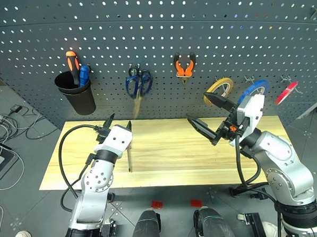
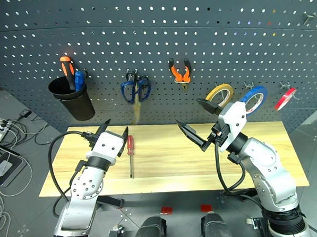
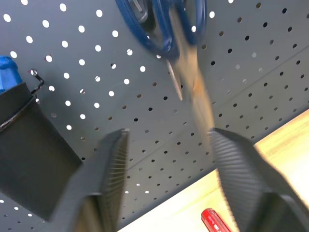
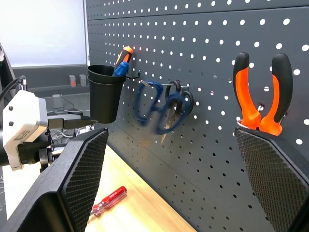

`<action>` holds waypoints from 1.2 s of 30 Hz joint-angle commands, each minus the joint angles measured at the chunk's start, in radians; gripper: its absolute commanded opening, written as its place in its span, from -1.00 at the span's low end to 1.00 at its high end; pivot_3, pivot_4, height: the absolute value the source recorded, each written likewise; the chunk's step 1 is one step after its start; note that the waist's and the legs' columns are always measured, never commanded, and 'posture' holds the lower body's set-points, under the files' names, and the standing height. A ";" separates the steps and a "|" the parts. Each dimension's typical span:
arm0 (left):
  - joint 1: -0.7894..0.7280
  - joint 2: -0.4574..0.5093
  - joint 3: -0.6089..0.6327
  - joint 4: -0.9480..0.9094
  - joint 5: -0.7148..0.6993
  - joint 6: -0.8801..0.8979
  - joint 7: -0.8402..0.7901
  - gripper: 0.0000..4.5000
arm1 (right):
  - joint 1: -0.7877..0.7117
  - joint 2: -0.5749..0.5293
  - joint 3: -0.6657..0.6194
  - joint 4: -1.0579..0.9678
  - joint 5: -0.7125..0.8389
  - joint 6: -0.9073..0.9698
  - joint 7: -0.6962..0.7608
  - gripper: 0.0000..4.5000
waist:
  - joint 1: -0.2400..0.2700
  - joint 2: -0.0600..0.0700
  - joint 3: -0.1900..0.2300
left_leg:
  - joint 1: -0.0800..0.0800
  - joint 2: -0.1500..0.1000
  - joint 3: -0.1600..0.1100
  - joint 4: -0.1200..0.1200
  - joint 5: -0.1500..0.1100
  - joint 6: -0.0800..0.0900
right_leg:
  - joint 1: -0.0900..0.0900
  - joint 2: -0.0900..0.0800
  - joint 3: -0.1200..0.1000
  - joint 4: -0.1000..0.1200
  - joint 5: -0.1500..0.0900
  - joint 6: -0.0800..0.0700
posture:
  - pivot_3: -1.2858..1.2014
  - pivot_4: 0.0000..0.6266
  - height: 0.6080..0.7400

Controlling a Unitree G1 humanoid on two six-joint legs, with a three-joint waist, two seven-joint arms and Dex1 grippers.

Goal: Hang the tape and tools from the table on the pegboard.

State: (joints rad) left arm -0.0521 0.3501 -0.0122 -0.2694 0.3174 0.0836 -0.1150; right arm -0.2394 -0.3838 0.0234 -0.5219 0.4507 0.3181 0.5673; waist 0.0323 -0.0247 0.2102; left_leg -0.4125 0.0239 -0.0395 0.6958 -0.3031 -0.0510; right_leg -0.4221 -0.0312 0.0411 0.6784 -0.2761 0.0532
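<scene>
Scissors hung; screwdriver outstanding.
The scissors (image 2: 136, 90), pliers (image 2: 180, 72) and blue tape (image 2: 253, 97) are hung on the pegboard (image 2: 196, 31). The red screwdriver (image 2: 130, 152) is left on the table (image 2: 166, 171), beside the left gripper (image 2: 115, 132); both its fingers and the right gripper (image 2: 200, 120) fingers are spread, empty.

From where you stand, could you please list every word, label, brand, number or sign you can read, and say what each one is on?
None can be read.
The red-handled screwdriver on the table may carry marks, too small to tell.
The blue tape, yellow tape roll, orange-handled pliers, scissors and black cup on the pegboard show no text.
</scene>
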 commanded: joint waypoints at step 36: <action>-0.337 -0.010 0.160 0.424 -0.270 0.548 -0.118 0.97 | -0.178 0.020 0.255 0.167 -0.201 0.043 0.140 1.00 | -0.008 0.002 0.164 | 0.010 0.002 -0.008 0.000 -0.002 0.004 | 0.006 0.004 0.000 0.003 -0.002 -0.004 | 0.15 0.44 1.00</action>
State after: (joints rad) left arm -0.3827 0.3327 0.1263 0.1432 0.0664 0.6258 -0.2304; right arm -0.4123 -0.3677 0.2939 -0.3101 0.2451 0.3593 0.7129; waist 0.0243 -0.0225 0.3745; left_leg -0.4038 0.0266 -0.0471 0.6960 -0.3053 -0.0472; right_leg -0.4188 -0.0272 0.0410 0.6825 -0.2784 0.0494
